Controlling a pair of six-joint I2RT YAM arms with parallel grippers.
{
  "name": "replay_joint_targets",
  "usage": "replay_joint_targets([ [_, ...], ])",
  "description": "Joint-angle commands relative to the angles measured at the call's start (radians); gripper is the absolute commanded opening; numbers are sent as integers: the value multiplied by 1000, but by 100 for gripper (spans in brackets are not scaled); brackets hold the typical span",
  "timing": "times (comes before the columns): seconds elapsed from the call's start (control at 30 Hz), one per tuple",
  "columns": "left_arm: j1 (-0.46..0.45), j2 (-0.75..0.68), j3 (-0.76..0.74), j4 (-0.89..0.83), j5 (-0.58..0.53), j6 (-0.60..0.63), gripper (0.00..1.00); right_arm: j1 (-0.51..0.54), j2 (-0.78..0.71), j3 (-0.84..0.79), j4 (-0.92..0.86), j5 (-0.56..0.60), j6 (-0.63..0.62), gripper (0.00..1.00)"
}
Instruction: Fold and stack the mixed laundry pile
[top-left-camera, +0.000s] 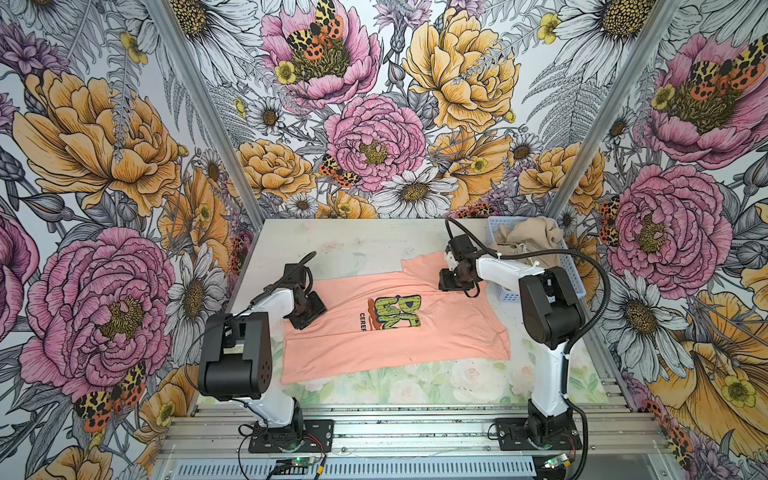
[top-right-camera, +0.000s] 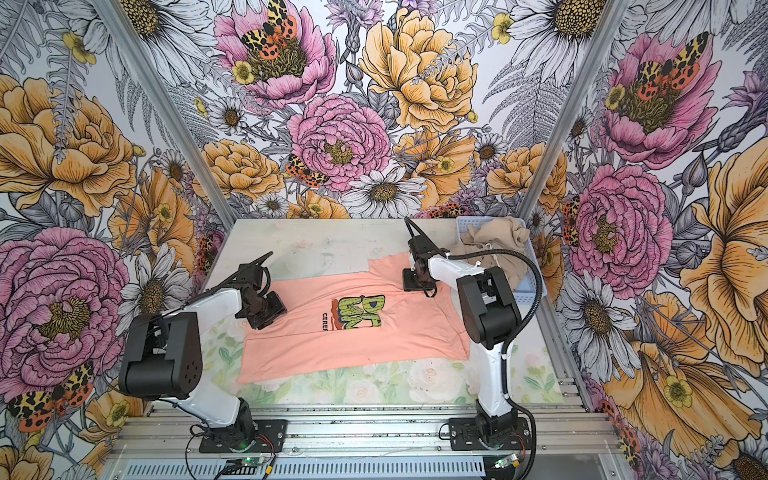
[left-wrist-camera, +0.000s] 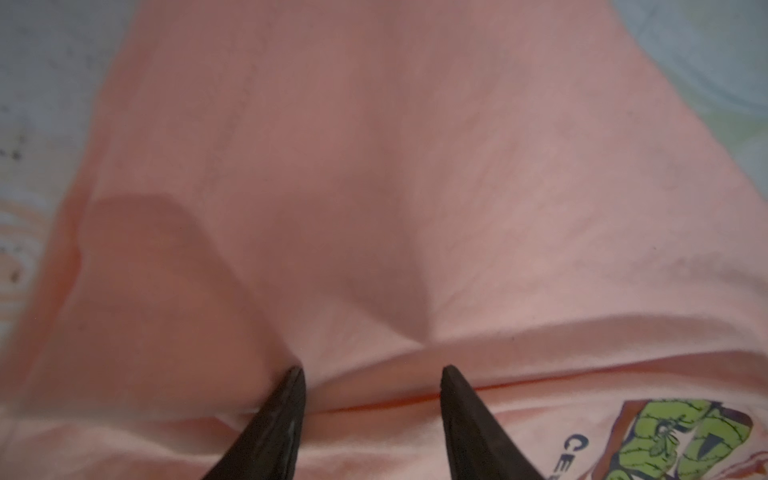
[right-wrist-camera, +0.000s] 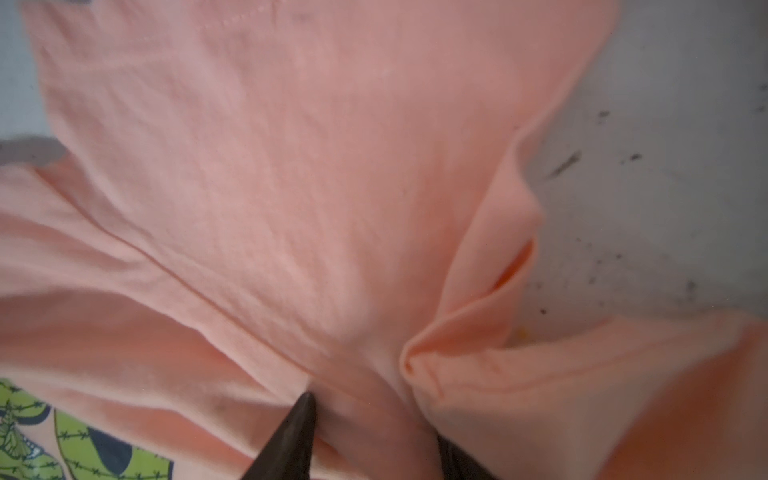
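The peach-pink T-shirt (top-left-camera: 395, 328) (top-right-camera: 353, 332) lies spread print-up across the middle of the table. My left gripper (top-left-camera: 312, 311) (left-wrist-camera: 374, 376) presses down on its left upper part, jaws apart, with a low ridge of cloth between the fingertips. At the shirt's far right corner, by a sleeve, my right gripper (top-left-camera: 453, 282) (right-wrist-camera: 378, 419) also stands open. A bunched fold of the T-shirt (right-wrist-camera: 291, 208) fills its gap and covers one finger. The beige shorts (top-left-camera: 530, 237) (top-right-camera: 494, 237) lie crumpled in the basket.
The light blue perforated basket (top-left-camera: 513, 297) (top-right-camera: 525, 293) stands at the back right corner, just behind the right arm. Bare tabletop (top-left-camera: 332, 245) shows behind the shirt and along the front edge. Floral walls enclose three sides.
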Motion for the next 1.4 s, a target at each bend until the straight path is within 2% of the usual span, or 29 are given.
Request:
replay_joint_targets([
  [0.0, -15, -20, -60, -138, 32, -37, 54, 16, -18, -83, -103, 10, 33, 50],
  [0.13, -4, -72, -11, -150, 33, -37, 57, 17, -51, -60, -105, 12, 43, 50],
  [0.23, 14, -90, 99, -146, 1, -13, 60, 14, -89, 8, -105, 11, 50, 51],
  [0.4, 94, -32, 249, -88, -38, 62, 61, 2, -117, 129, -111, -6, 60, 53],
  [0.53, 163, 78, 344, -64, -41, 109, 55, -3, -125, 196, -122, -21, 61, 53],
  [0.7, 182, 212, 432, -61, -71, 174, 42, -8, -132, 222, -122, -25, 64, 52],
  [0.83, 189, 301, 465, -53, -85, 183, 39, -9, -134, 220, -122, -33, 66, 51],
  [1.37, 187, 394, 497, -75, -123, 193, 32, -12, -138, 200, -122, -43, 68, 49],
])
